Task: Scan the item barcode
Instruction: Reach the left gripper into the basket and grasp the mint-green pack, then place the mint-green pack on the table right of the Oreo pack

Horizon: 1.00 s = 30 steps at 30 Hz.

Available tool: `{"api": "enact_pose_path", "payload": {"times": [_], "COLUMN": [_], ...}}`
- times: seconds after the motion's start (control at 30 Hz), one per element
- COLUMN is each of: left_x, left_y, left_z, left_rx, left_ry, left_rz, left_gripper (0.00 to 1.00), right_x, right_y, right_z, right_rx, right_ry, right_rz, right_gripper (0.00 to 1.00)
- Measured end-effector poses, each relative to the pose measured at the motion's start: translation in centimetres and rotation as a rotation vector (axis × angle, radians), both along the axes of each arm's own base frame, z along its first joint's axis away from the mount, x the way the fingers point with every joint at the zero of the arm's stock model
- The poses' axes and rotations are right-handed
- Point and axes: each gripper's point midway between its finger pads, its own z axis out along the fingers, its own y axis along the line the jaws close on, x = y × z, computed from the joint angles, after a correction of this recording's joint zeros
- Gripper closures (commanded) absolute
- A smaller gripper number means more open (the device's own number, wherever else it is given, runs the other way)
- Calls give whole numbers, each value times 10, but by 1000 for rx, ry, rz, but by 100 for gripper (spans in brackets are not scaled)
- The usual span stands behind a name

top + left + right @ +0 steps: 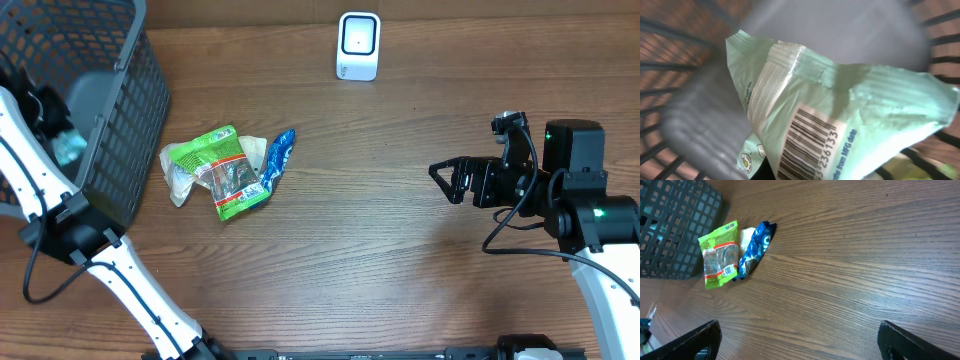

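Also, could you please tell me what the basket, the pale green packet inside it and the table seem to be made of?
The basket: likely moulded plastic, matte dark grey, open grid walls. The pale green packet: thin plastic film, slight sheen, crimped seal, creases. The table: wood or wood-look laminate, brown grain lines.

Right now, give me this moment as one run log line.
left gripper: shut on pale green packet in basket | barcode: visible on packet | right gripper: open above table | scanner: scan not yet done
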Motion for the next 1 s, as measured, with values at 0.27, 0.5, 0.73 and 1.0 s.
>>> {"api": "enact_pose_path", "payload": {"times": [0.27, 0.5, 0.73, 1.0], "left_x": [-60, -84, -40, -14], "left_y": [-74, -201, -281, -367], "left_z": [233, 267, 151, 18], "left_rx": [239, 171, 24, -23], "left_ry": [-459, -525, -196, -31], "left_rz": [-66, -329, -555, -697], "left_gripper": [96, 96, 96, 96], "right_x": [0, 0, 0, 0], "right_y": [0, 0, 0, 0], "right_z": [0, 0, 0, 0], "right_rx": [0, 0, 0, 0], "right_ry": [0, -1, -1, -1], "right_rz": [1, 0, 0, 0], "right_gripper": [0, 0, 0, 0]}}
